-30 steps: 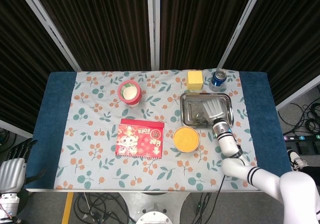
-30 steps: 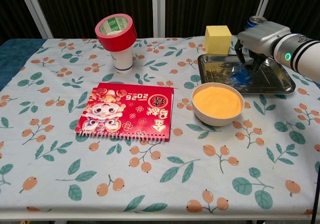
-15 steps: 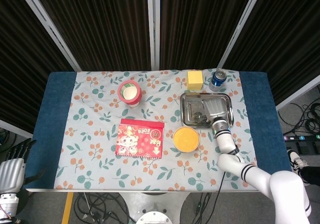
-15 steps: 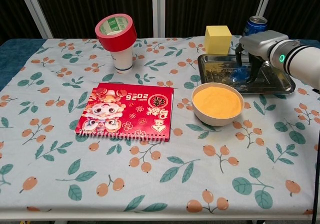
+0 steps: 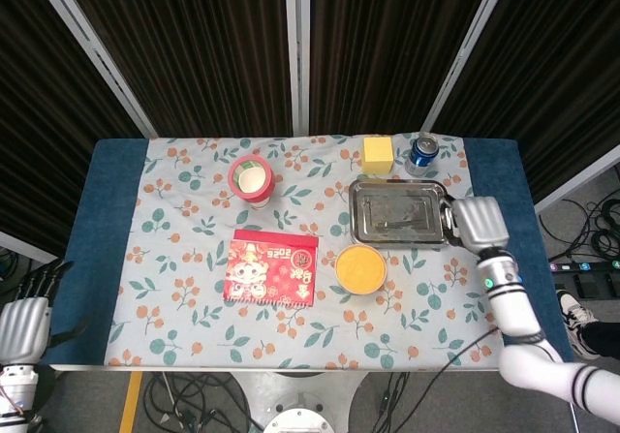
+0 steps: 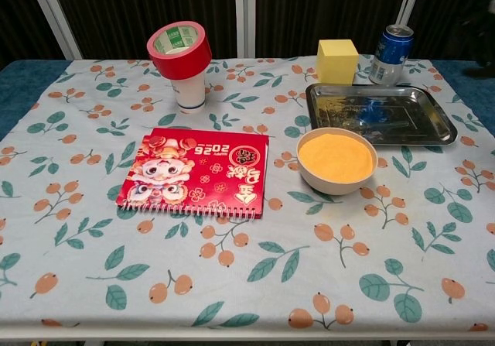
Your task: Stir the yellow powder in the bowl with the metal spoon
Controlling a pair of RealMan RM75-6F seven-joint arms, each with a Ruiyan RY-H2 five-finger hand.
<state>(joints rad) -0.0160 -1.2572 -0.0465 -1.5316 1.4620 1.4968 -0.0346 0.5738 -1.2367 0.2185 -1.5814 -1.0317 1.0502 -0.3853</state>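
Note:
The white bowl (image 5: 360, 268) of yellow powder (image 6: 336, 156) stands just in front of the metal tray (image 5: 360, 228). A thin metal spoon (image 5: 402, 225) lies inside the tray, hard to make out against the shiny metal. My right hand (image 5: 480, 222) hovers beside the tray's right edge, its back to the head camera, with nothing showing in it. It is at the right edge of the chest view. My left hand (image 5: 21, 324) hangs off the table's front left corner, fingers apart and holding nothing.
A yellow block (image 6: 337, 59) and a blue can (image 6: 389, 55) stand behind the tray (image 6: 441, 133). A red tape roll sits on a white cup (image 6: 182, 61) at the back left. A red notebook (image 6: 197, 172) lies left of the bowl.
My right hand has pulled out of the tray to its right side and moved to the right edge of the chest view. The spoon stays in the tray. The left hand has barely moved.

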